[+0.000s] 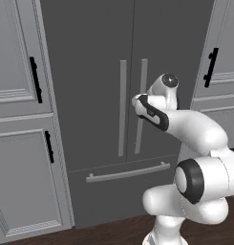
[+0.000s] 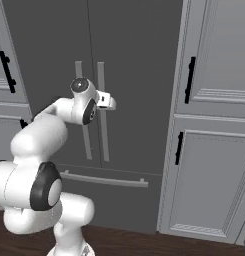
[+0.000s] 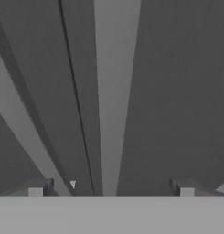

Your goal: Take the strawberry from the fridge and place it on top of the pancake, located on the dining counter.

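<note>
1. Fridge [image 1: 104,86] is shut: both French doors are flush and the bottom drawer is closed. So the task is at its very start.
2. The strawberry is presumably behind those doors; I can't confirm which shelf or which side.
3. End effector [image 3: 111,189] is spread wide with nothing gripped yet. The hand view looks straight at the door, with a light grey vertical handle [image 3: 114,91] running up between the tips.
4. From the base views the hand sits at the right-door handle [image 1: 141,107], at about mid-height. It is near or touching; contact can't be resolved from here.
5. Left-door handle [image 1: 122,107] is just beside it, across the centre seam. There's a risk of catching both handles if the approach drifts left.
6. Done so far: base is parked in front of the fridge and the arm is lined up on a handle.
7. Left to do, as I judge it:
   - close on the handle and swing the door open
   - find and pick the berry
   - drive to the dining surface
   - set the berry on the pancake stack
8. Cabinets [image 1: 23,95] flank both sides, which may limit the door swing and elbow room.
</note>
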Robot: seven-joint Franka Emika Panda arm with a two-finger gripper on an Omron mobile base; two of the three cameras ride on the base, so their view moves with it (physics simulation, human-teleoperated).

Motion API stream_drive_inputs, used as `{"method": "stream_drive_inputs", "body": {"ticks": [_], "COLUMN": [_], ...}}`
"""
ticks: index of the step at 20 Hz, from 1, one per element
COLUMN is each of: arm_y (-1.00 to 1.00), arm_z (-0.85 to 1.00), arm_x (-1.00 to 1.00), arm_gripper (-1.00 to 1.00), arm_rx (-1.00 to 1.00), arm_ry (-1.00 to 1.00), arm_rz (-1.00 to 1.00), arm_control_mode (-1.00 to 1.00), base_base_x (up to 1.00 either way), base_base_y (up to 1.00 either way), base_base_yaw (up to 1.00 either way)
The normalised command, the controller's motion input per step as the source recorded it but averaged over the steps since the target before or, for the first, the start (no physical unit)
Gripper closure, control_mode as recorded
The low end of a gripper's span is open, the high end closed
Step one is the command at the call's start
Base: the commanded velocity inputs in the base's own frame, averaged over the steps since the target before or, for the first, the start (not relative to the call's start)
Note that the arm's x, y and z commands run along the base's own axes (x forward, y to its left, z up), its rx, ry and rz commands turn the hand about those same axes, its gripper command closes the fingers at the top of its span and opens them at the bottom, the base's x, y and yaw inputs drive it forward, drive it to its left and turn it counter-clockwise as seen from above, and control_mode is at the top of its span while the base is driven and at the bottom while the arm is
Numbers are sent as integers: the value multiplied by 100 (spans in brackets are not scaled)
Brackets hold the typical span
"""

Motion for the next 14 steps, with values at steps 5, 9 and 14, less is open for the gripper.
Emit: {"method": "stream_drive_inputs", "body": {"ticks": [5,9,14], "arm_y": [0,-9,-5], "arm_z": [-7,-15,-20], "arm_x": [58,69,69], "arm_gripper": [-100,-100,-100], "arm_rx": [0,0,0], "arm_ry": [-6,-12,-8], "arm_rz": [-3,-5,-8], "arm_control_mode": [-100,-100,-100], "base_base_x": [0,0,0], "base_base_y": [0,0,0], "base_base_yaw": [0,0,0]}}
